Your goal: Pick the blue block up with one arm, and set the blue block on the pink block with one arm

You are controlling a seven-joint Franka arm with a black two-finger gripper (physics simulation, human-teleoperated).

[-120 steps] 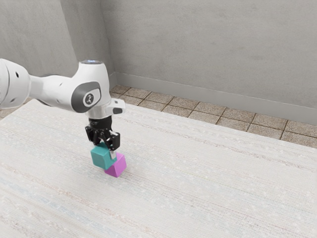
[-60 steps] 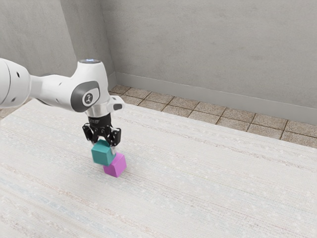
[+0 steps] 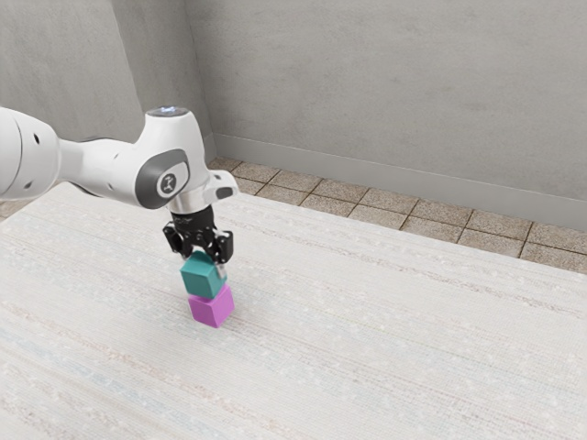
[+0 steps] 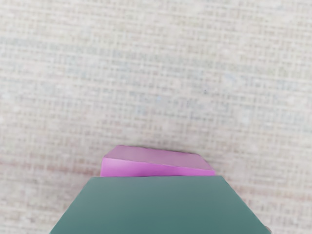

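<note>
The blue block [image 3: 203, 276], teal in colour, sits squarely over the pink block [image 3: 212, 308] on the pale table, and the two look in contact or nearly so. My black gripper [image 3: 204, 260] comes straight down on the blue block and is shut on it, a finger on each side of its upper part. In the wrist view the blue block [image 4: 161, 207] is large just under my hand, and a strip of the pink block [image 4: 155, 164] shows beyond its edge.
The wide pale tabletop [image 3: 385, 348] stretches around the two blocks with nothing else on it. Behind the table runs a strip of brown floor tiles [image 3: 413, 213] and a grey wall [image 3: 385, 82].
My gripper carried the blue block toward the exterior view's right, from beside and partly in front of the pink block to directly over it, and the hand turned a little.
</note>
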